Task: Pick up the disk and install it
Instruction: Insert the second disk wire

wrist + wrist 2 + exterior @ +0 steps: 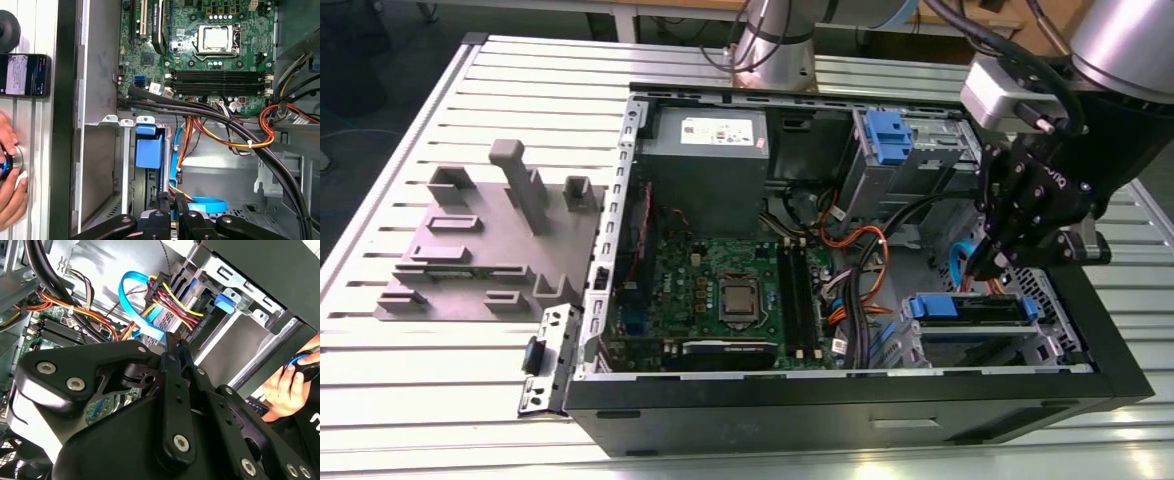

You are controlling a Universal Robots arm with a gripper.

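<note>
While the flat rectangular silver disk in its blue plastic bracket lies seated in the drive bay of the open black computer case, just beneath the fingertips, the black hand hangs over it with fingers nearly together, gripping something thin. A light-blue flat cable curls right beside the fingertips. The green motherboard lies farther off. The case stands on a ribbed metal table.
</note>
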